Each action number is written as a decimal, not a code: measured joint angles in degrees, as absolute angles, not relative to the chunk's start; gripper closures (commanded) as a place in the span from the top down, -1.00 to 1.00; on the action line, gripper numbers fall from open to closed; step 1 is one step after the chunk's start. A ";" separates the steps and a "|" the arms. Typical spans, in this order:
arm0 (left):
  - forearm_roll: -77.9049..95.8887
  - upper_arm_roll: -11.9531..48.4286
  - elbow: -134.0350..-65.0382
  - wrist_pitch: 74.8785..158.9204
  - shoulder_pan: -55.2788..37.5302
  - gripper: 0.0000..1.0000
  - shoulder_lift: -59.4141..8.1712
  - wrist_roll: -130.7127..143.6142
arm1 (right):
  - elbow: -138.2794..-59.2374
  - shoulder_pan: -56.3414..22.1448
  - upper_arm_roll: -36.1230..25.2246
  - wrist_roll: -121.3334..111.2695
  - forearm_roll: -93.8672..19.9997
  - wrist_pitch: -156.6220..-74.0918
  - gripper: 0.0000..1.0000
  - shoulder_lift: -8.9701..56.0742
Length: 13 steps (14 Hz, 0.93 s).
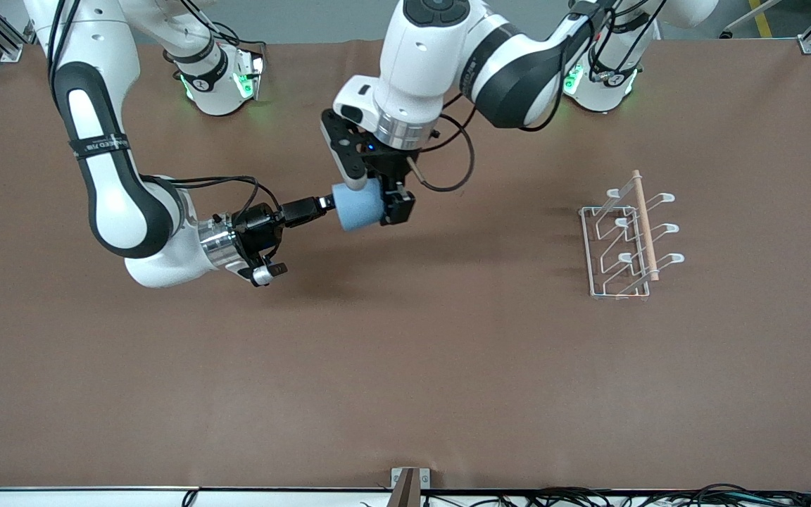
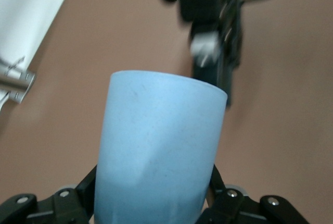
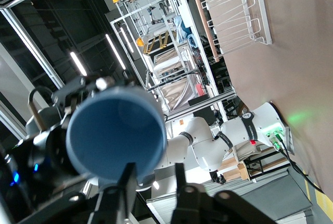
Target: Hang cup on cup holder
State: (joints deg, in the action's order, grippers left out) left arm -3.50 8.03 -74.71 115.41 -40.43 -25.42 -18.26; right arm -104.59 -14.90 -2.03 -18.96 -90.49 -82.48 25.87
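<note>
Front view shows a mid-air handoff: the cup (image 1: 358,205) hangs over the table (image 1: 405,366), well apart from the cup holder (image 1: 627,239) at the left arm's end. The left gripper (image 1: 377,204) is clamped around the cup's body, while the right gripper (image 1: 326,203) has one finger inside the rim and one outside, though I can't tell if it's pinching. I'd say make sure the left grip is solid first, then slide the right fingers straight out along the cup's axis so it doesn't twist.

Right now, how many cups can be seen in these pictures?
1. The cup is in the air over the table's middle, between the left gripper and the right gripper, away from the cup holder.
</note>
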 measured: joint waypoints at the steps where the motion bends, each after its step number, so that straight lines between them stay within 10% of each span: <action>1: -4.23 7.93 -74.49 112.74 -39.07 -0.35 -25.01 -18.35 | -104.59 -14.90 -2.17 -18.96 -90.46 -82.41 1.00 25.87; 13: -29.66 7.57 -77.62 82.00 -25.73 -0.38 -23.10 -33.86 | -107.87 -13.68 -18.66 -18.97 -52.42 -93.33 1.00 17.53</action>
State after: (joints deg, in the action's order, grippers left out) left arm -29.66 7.57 -77.62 82.00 -25.73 -23.10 -33.86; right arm -107.87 -13.68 -18.66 -18.97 -52.42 -93.33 17.53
